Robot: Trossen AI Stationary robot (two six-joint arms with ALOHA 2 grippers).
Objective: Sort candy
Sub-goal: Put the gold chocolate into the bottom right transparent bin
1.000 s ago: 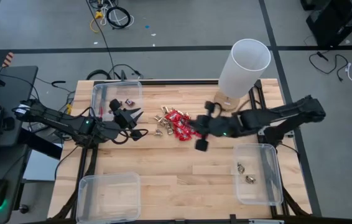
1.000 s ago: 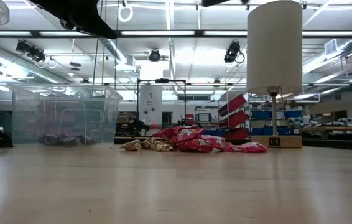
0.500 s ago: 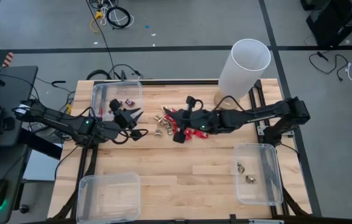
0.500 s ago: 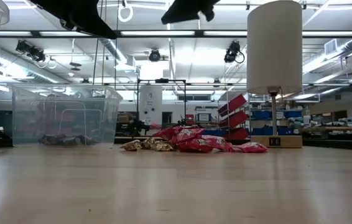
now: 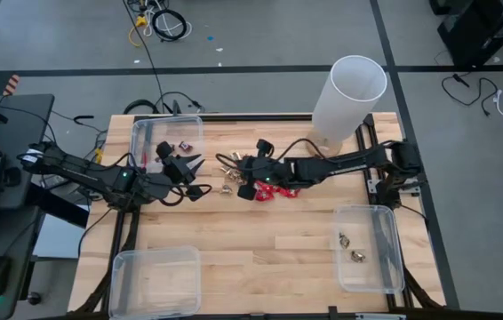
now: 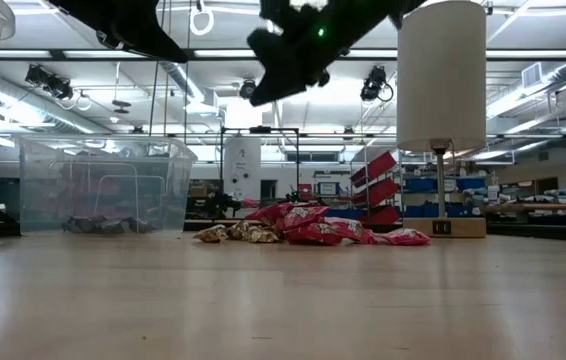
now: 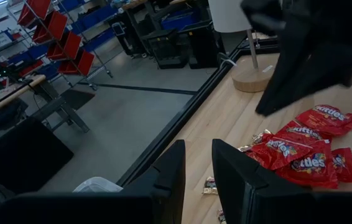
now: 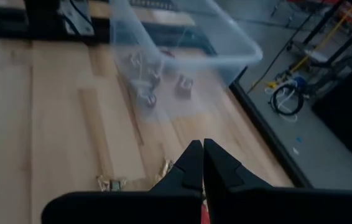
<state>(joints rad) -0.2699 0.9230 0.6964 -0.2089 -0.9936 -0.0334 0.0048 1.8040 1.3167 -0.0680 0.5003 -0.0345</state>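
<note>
The candy lies in a loose pile at the table's middle: red packets with gold-foil pieces on their left. My right gripper hangs shut above the pile, slanting down toward the table's left, with nothing between its fingers. My left gripper waits open and empty to the left of the pile, in front of the far-left bin.
The far-left clear bin holds a few dark pieces. A clear bin at the near right holds gold pieces. Another clear bin stands near left. A tall white cylinder rises at the far right.
My right gripper has swung toward the table's left and far edges and come down over the candy pile, staying shut. In the low view it has dropped into sight from above. The candy has not moved.
</note>
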